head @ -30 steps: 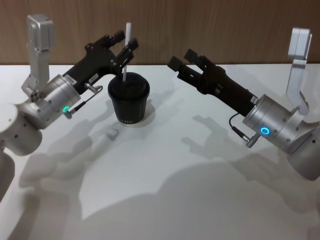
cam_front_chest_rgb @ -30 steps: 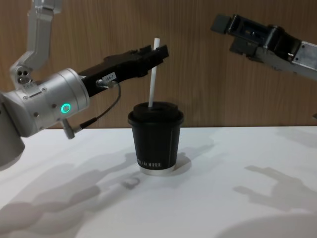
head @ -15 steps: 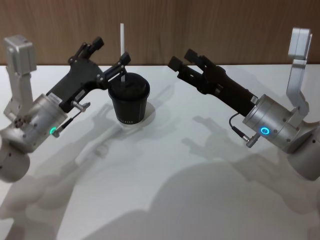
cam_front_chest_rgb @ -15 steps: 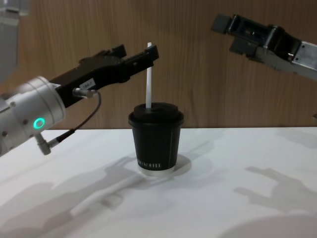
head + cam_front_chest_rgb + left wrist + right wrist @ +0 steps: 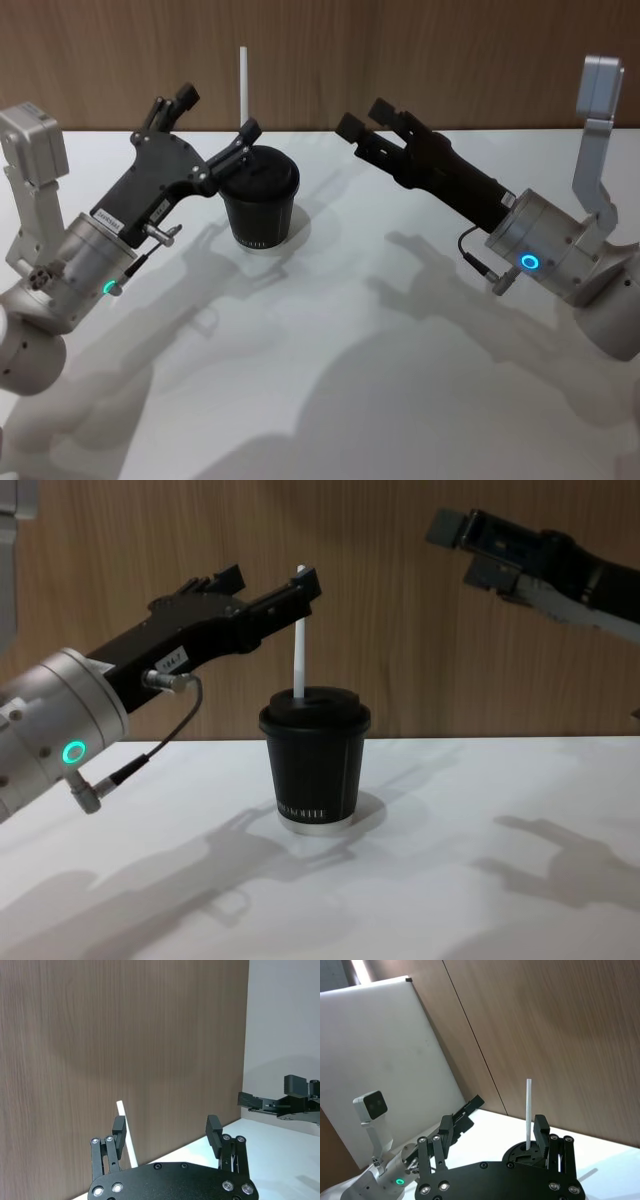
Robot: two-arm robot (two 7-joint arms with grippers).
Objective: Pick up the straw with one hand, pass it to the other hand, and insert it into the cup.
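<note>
The black cup [image 5: 258, 200] [image 5: 314, 760] stands on the white table [image 5: 330, 330], left of centre. The white straw [image 5: 243, 70] [image 5: 298, 630] rises upright out of its lid, free of any grip. My left gripper [image 5: 220, 112] [image 5: 270, 580] hovers open just left of the cup at the straw's height, and one fingertip is close beside the straw [image 5: 131, 1150]. My right gripper [image 5: 362, 117] [image 5: 455, 545] hangs open and empty in the air to the right of the cup. In the right wrist view the straw [image 5: 528, 1110] and lid [image 5: 520, 1152] lie ahead of it.
A wooden wall [image 5: 420, 60] runs along the back of the table. The table's white surface stretches bare in front of and to the right of the cup. A white board [image 5: 395, 1045] stands at the left side.
My left gripper has opened off the straw and drawn back to the left. The straw stays upright in the cup. The right arm has not moved.
</note>
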